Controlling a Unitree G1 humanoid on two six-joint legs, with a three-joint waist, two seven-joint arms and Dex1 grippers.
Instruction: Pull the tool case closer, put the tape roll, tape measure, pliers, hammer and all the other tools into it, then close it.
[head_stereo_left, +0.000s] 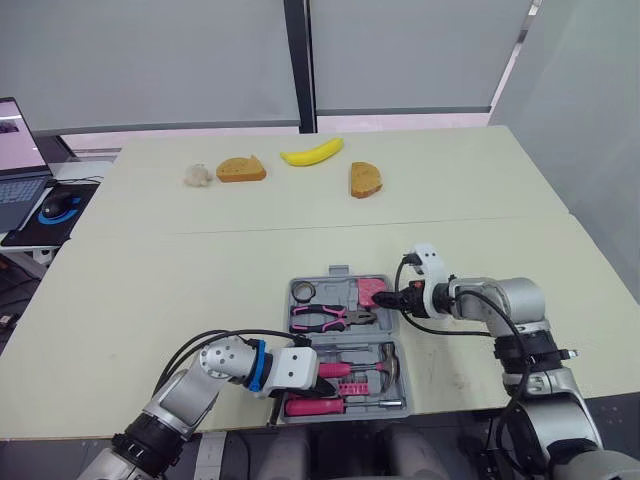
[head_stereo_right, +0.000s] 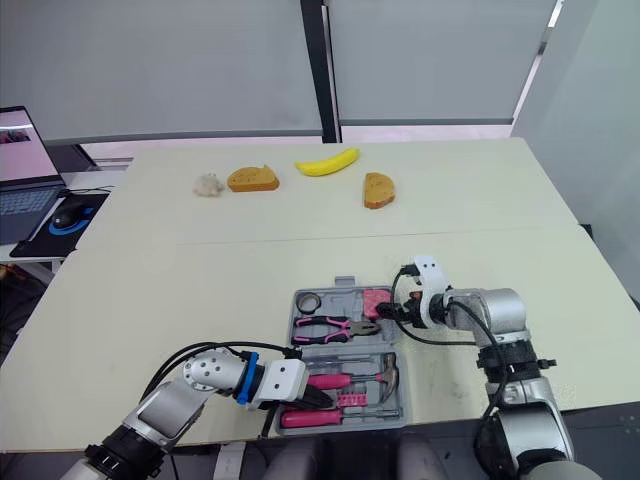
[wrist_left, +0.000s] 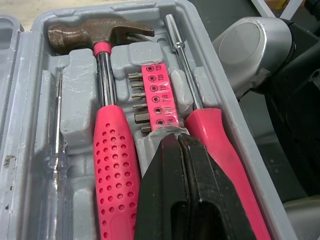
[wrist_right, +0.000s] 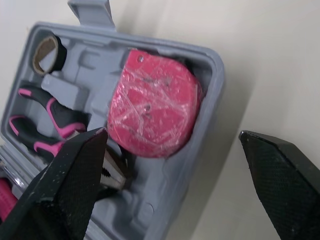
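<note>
Stiff, loaded tool case (head_stereo_left: 291, 300) probably feels heavy; hold its 2 o'clock rim, where right gripper (wrist_right: 172, 133) is spread; left gripper (wrist_left: 175, 138) pressed together

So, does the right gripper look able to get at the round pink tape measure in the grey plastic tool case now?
Probably yes. The right gripper is open, straddling the wall of the grey case, and the pink tape measure lies uncovered just ahead of its fingers.

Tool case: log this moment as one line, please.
tool case: open, tools inside | left gripper: shut, tips at bit holder beside hammer | right gripper: open, straddling case wall by tape measure
</note>
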